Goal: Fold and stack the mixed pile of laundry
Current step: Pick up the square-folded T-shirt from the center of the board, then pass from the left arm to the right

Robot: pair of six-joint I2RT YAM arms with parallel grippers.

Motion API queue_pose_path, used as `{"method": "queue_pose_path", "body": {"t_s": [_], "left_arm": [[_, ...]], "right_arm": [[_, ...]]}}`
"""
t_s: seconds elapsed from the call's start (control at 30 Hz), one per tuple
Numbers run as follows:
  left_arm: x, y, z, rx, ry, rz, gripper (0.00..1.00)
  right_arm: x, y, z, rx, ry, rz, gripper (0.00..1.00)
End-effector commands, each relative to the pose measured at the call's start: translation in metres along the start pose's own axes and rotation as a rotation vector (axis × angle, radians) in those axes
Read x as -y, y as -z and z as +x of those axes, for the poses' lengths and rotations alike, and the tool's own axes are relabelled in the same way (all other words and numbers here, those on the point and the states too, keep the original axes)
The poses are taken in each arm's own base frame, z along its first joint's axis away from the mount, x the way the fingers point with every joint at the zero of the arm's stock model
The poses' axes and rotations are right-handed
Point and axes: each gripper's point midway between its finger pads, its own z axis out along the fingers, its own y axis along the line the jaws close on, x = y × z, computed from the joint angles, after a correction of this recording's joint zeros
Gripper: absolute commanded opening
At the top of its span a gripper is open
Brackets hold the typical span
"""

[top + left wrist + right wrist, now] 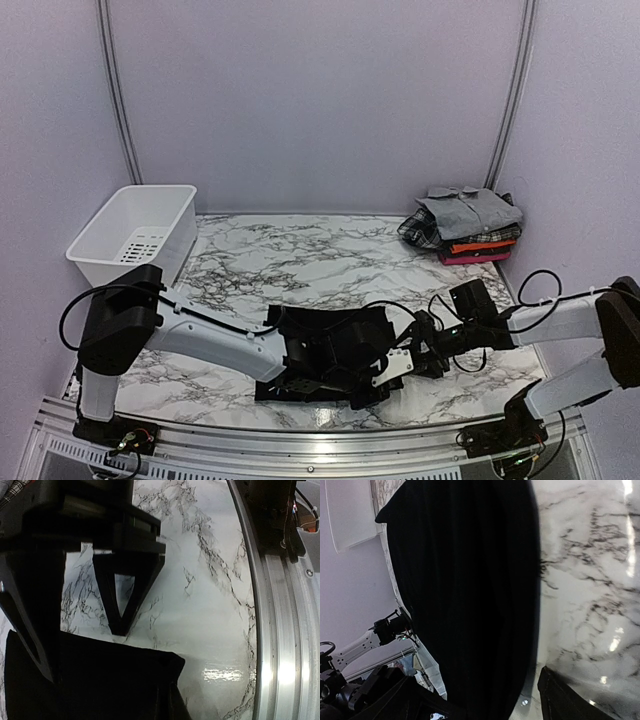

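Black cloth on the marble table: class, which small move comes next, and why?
Probably close the open right gripper on the right edge of the large plain black cloth: it lies rumpled and unfolded, the left gripper shut at its right side, so both grippers could then fold it.

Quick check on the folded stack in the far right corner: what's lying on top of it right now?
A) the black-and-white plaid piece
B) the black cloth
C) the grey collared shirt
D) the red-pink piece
C: the top view shows the grey collared shirt as the uppermost layer, with the plaid piece showing beneath it.
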Motion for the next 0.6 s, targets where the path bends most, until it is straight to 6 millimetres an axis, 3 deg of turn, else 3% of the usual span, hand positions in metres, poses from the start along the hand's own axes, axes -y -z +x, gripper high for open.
{"method": "queue_pose_path", "body": {"t_s": [0.0,0.13,0.3,0.5,0.57], "left_arm": [[-0.005,0.027,-0.04,0.124,0.011,-0.006,0.05],[-0.004,0.035,-0.048,0.147,0.001,0.001,0.05],[0.001,0.035,-0.05,0.153,-0.017,0.011,0.06],[0.007,0.035,-0.049,0.149,-0.043,0.006,0.06],[0.007,0.035,-0.047,0.145,-0.045,-0.001,0.07]], "right_arm": [[-0.02,-0.015,-0.006,-0.004,0.0,-0.069,0.83],[-0.013,-0.027,-0.012,-0.012,-0.016,-0.057,0.81],[-0.024,-0.044,-0.017,-0.035,-0.019,-0.095,0.76],[-0.028,-0.06,-0.024,-0.064,-0.03,-0.106,0.57],[-0.025,-0.062,-0.025,-0.069,-0.041,-0.09,0.46]]}}
